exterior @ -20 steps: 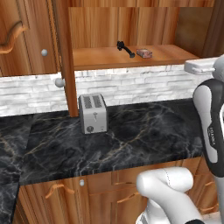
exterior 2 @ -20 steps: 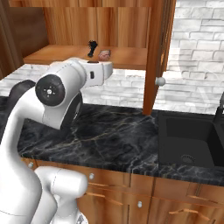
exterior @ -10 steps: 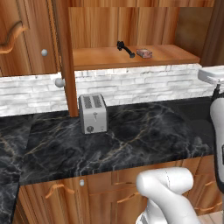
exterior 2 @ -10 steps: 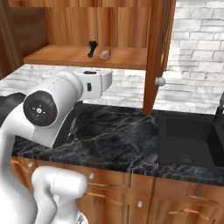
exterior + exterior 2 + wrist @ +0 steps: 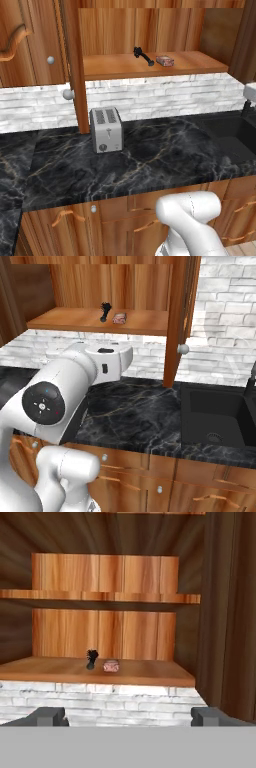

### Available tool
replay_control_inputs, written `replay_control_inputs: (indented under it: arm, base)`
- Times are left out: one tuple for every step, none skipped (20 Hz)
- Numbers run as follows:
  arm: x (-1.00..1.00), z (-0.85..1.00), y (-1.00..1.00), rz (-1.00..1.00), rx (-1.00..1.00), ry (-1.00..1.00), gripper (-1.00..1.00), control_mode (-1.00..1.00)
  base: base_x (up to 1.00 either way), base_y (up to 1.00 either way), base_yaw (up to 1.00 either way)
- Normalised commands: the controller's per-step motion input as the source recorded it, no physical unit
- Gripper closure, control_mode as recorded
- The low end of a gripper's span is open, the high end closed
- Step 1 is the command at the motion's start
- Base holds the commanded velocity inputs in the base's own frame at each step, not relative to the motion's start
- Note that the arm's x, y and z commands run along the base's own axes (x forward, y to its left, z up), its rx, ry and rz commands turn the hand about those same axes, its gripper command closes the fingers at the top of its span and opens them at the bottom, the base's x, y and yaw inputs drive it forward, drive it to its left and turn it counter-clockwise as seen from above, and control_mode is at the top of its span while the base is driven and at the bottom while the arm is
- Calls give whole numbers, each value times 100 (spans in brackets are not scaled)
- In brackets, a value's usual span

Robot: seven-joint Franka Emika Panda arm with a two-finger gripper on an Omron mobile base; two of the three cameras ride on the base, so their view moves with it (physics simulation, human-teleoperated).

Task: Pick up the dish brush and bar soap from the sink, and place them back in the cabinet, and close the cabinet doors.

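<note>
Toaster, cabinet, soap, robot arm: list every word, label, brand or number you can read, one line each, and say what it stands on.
No readable text anywhere.
toaster: a round knob on its front, no lettering.
bar soap: no stamp legible, too small to tell.
dish brush: plain black.
Robot arm joint cap: small coloured dots, no letters or numbers.
cabinet doors: bare wood, a round knob.

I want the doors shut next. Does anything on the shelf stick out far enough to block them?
Nothing visible does. The dish brush and bar soap sit well back on the cabinet shelf, behind its front edge. The open gripper faces them from outside.
</note>
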Motion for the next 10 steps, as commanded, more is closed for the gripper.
replay_control_inputs:
  arm:
    - [-33, 0, -21, 0, 0, -3, -100, -100]
    - [-35, 0, -23, 0, 0, -3, -100, -100]
    - [-36, 0, -23, 0, 0, -2, -100, -100]
    - [-36, 0, -24, 0, 0, -1, -100, -100]
    - [-37, 0, -29, 0, 0, -2, -100, -100]
    - [-42, 0, -34, 0, 0, -2, -100, -100]
    - [-41, 0, -34, 0, 0, -1, -100, -100]
    - [-39, 0, -32, 0, 0, 0, -100, -100]
    - [-38, 0, -31, 0, 0, 0, -100, -100]
    - [-36, 0, -31, 0, 0, 0, -100, -100]
  base:
    - [0, 0, 0]
    - [0, 0, 0]
    - [0, 0, 0]
    - [0, 0, 0]
    - [0, 0, 0]
    - [0, 0, 0]
    - [0, 0, 0]
    - [0, 0, 0]
    - [0, 0, 0]
    - [0, 0, 0]
